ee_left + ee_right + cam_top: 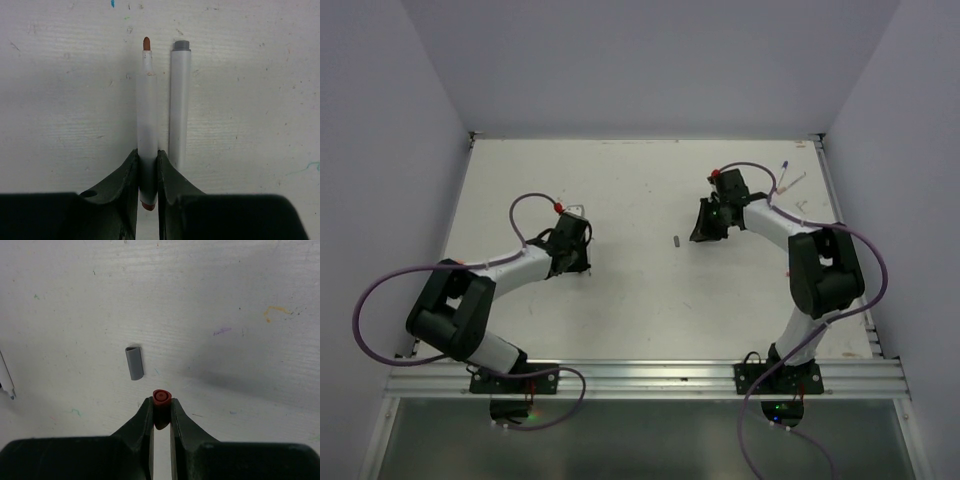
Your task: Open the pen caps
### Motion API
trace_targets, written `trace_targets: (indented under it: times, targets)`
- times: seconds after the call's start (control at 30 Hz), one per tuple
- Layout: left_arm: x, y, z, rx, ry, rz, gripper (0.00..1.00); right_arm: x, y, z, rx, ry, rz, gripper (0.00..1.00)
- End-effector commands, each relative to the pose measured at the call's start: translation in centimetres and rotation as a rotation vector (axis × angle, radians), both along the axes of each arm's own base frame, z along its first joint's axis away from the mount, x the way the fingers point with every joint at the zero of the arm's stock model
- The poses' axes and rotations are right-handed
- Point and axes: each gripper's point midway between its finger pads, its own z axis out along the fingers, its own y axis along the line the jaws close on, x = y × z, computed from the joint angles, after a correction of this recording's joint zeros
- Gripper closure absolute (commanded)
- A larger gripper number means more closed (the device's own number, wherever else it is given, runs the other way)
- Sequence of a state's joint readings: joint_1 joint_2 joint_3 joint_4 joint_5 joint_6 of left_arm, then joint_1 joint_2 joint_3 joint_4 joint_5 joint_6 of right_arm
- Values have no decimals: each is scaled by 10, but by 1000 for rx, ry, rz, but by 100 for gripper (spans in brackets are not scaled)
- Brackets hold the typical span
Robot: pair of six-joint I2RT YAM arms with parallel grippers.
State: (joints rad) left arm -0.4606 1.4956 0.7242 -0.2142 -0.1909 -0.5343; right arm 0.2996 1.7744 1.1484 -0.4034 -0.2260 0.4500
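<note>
Fingers of the left gripper (148, 156) stand narrow, pinched on a white pen barrel (147, 100) near its tail, so the bare red tip pokes out ahead. I read that as laying it down next to the grey-ended barrel (179, 100), parallel and just beside it (how firm the pinch is, I can't tell).

Right gripper (161, 403) has the dark red cap (161, 397) nipped at its very fingertips, open end facing the camera, clear of any pen: looks like that cap is off. Grey cap (134, 363) lies loose on the table (225, 290) just ahead-left of those tips; from above it sits between the two arms, nearer the right.

Room: both grippers mid-table, well apart, walls far off. Spare pens (786, 180) crowd the far right corner, close to the edge, so a tighter approach there.
</note>
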Motion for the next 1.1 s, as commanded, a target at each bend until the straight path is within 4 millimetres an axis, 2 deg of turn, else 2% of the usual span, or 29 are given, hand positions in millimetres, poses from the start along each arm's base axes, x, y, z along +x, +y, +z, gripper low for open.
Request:
trace_targets:
  times: [0.0,0.43,0.77,1.07]
  targets:
    - [9,-7,-2,-30,-28,-29,81,13,4,10,16,-37,22,99]
    - [-2,4,-23,-6,34,12,69,15,9,2,34,-14,40,99]
    - [-1,7,-17,-18,25,47,58,22,15,-10,29,21,82,96]
    - [-3,3,-5,-55,9,42,53,25,20,-16,11,38,97,85]
